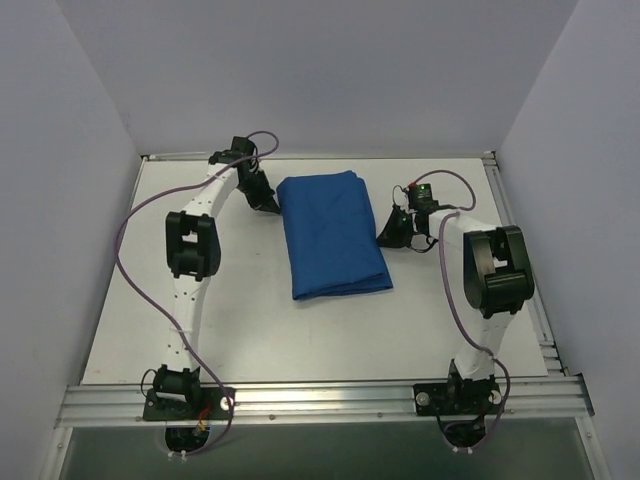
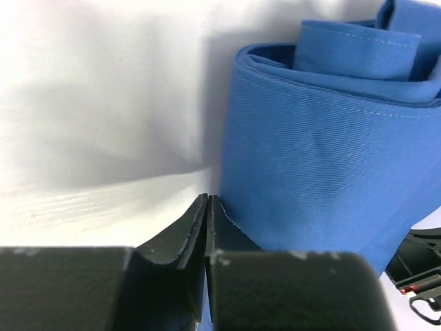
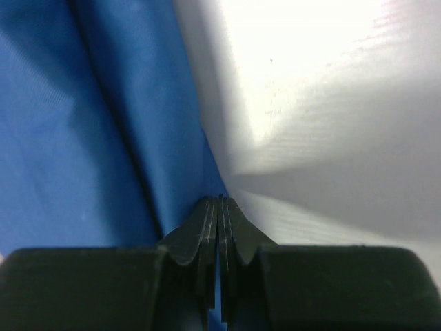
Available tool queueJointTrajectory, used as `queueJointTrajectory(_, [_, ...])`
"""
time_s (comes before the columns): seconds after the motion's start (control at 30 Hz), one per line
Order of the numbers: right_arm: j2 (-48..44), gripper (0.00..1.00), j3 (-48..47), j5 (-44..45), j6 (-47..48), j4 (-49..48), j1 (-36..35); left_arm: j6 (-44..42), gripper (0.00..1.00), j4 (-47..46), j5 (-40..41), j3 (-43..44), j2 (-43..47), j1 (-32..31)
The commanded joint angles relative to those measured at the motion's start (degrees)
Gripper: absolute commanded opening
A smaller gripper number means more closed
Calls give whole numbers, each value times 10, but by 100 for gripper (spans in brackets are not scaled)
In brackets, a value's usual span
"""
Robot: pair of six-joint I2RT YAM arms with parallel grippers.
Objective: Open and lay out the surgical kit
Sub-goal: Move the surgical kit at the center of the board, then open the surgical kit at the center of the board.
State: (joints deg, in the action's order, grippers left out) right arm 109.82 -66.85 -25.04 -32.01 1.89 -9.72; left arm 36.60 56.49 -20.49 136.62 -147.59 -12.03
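As no fold of it had been turned back, the surgical kit (image 1: pixel 335 235) was judged to be unopened: it was seen as a folded deep-blue cloth drape lying flat near the middle of the white table (image 1: pixel 240 330), slightly toward the far side. Neither a steel tray nor any instrument was exposed in any view, so what was wrapped inside could not be checked. The left gripper (image 1: pixel 270 203) was set low at the far left corner of the bundle, its jaws pressed together. In the left wrist view its tips were just beside the rolled layers of cloth, and whether a fold was pinched between them could not be told. The right gripper (image 1: pixel 385 232) was placed against the right edge, about halfway along it, with its jaws likewise clenched at the hem. A pinch of cloth could not be confirmed there either. Practically the whole task was therefore judged to be left: the folds were to be drawn outward, the drape spread flat, and the contents set out.
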Motion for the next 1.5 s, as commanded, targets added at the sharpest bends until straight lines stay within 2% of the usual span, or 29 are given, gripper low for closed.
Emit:
queueJointTrajectory(0.0, [-53, 0, 19, -25, -7, 14, 1, -28, 9, 17, -45, 31, -10, -11])
queueJointTrajectory(0.07, [-60, 1, 15, -15, 12, 32, 11, -27, 15, 29, -31, 23, 1, -12])
queueJointTrajectory(0.1, [-65, 6, 9, -6, 19, 46, 16, -26, 22, 41, -3, 14, 12, -12])
queueJointTrajectory(0.13, [-71, 13, 2, 1, 42, 56, 27, -26, 28, 48, 17, 1, 24, -12])
queueJointTrajectory(0.17, [-85, 33, -5, 11, 56, 69, 32, -25, 35, 50, 44, -36, 64, -10])
queueJointTrajectory(0.23, [-97, 52, -32, 44, 88, 115, 42, -21, 44, 40, 124, -90, 119, -4])
queueJointTrajectory(0.27, [-108, 66, -41, 56, 112, 132, 49, -13, 50, 35, 145, -118, 182, -1])
queueJointTrajectory(0.33, [-117, 79, -53, 59, 117, 172, 56, 0, 53, 21, 199, -194, 243, 1])
queueJointTrajectory(0.4, [-144, 86, -44, 40, 111, 174, 58, 3, 56, -1, 231, -265, 335, -4])
queueJointTrajectory(0.5, [-196, 87, 0, -27, 78, 138, 57, -13, 58, -57, 212, -330, 434, -23])
queueJointTrajectory(0.57, [-223, 83, 32, -73, 64, 117, 57, -42, 58, -93, 150, -381, 482, -53])
queueJointTrajectory(0.7, [-212, 75, 50, -119, 71, 103, 52, -56, 58, -110, 131, -432, 532, -125])
queueJointTrajectory(0.77, [-206, 73, 51, -119, 78, 109, 52, -46, 58, -124, 129, -469, 559, -162])
queueJointTrajectory(0.93, [-204, 64, 73, -125, 79, 103, 49, -28, 58, -148, 144, -490, 597, -227])
queueJointTrajectory(1.1, [-195, 61, 95, -142, 75, 90, 31, -26, 60, -159, 153, -473, 586, -293])
queueJointTrajectory(1.13, [-191, 61, 98, -141, 75, 89, 28, -22, 63, -159, 153, -471, 579, -301])
queueJointTrajectory(1.33, [-180, 58, 110, -143, 72, 80, 9, -23, 64, -176, 157, -443, 537, -349])
queueJointTrajectory(1.43, [-174, 51, 114, -147, 74, 75, 8, -34, 64, -169, 171, -414, 502, -369])
queueJointTrajectory(1.47, [-174, 41, 113, -149, 74, 75, 8, -36, 64, -162, 178, -405, 494, -373])
